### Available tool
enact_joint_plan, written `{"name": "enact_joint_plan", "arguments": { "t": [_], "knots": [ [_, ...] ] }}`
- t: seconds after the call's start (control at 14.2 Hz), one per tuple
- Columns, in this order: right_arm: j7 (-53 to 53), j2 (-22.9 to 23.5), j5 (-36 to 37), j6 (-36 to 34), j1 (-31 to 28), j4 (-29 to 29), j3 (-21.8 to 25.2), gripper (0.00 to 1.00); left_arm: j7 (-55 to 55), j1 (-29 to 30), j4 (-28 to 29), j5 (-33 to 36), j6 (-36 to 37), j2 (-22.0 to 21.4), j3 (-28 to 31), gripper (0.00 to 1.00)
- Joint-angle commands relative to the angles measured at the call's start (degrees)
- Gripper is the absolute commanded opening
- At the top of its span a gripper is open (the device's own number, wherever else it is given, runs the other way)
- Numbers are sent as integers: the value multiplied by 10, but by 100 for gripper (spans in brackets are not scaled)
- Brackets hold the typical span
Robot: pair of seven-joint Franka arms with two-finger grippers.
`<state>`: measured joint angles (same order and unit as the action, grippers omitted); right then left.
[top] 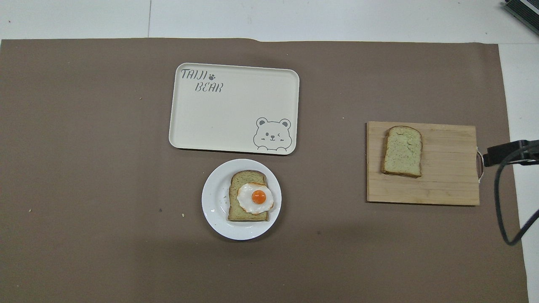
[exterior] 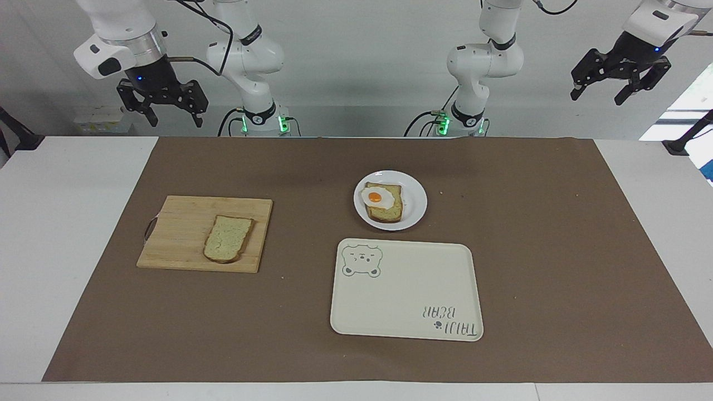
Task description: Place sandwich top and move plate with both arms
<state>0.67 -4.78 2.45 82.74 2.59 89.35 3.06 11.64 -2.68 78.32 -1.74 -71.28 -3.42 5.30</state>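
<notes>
1. Sandwich top (exterior: pixel 228 238) lies flat on the wooden cutting board (exterior: pixel 184 223), toward the right arm's end of the worktop (exterior: pixel 72 250), untouched.
2. Plate (exterior: pixel 415 214) sits mid-worktop on the brown mat (exterior: pixel 529 250), carrying the egg slice (exterior: pixel 384 203); the bear tray (exterior: pixel 406 289) is just beside the plate, farther from the robots.
3. Right claw (exterior: pixel 162 106) hangs high at the robots' edge, right arm's end of the worktop; fingers spread, nothing held. It waits.
4. Left claw (exterior: pixel 621 75) hangs high off the left arm's end of the worktop; fingers spread, nothing held. It also waits.
5. Only the right claw shows in the overhead view.
6. Step judged: nothing started; the bread pick comes first, probably by the right arm, which is closer.
7. Handling guess: bread looks light and soft and may squash or bend; pinch it across the brown crust edges, gently. It lies flat, so getting a finger under is awkward.
8. Plate guess: stiff, smooth, likely slippery, shallow rim; take opposite rim points with both claws and keep it level so the stack doesn't slide.
9. Risk: the egg looks slick, so the top could skate off it.
</notes>
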Motion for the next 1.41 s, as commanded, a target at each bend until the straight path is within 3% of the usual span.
{"name": "enact_joint_plan", "arguments": {
  "t": [0.0,1.34],
  "knots": [
    [12,-2,0,1,-6,-1,-2,100,-3,6,-3,-3,8,-4,-3,100],
    [15,-20,-1,14,0,31,-7,100,-3,6,-3,-3,8,-4,-3,100]
  ]
}}
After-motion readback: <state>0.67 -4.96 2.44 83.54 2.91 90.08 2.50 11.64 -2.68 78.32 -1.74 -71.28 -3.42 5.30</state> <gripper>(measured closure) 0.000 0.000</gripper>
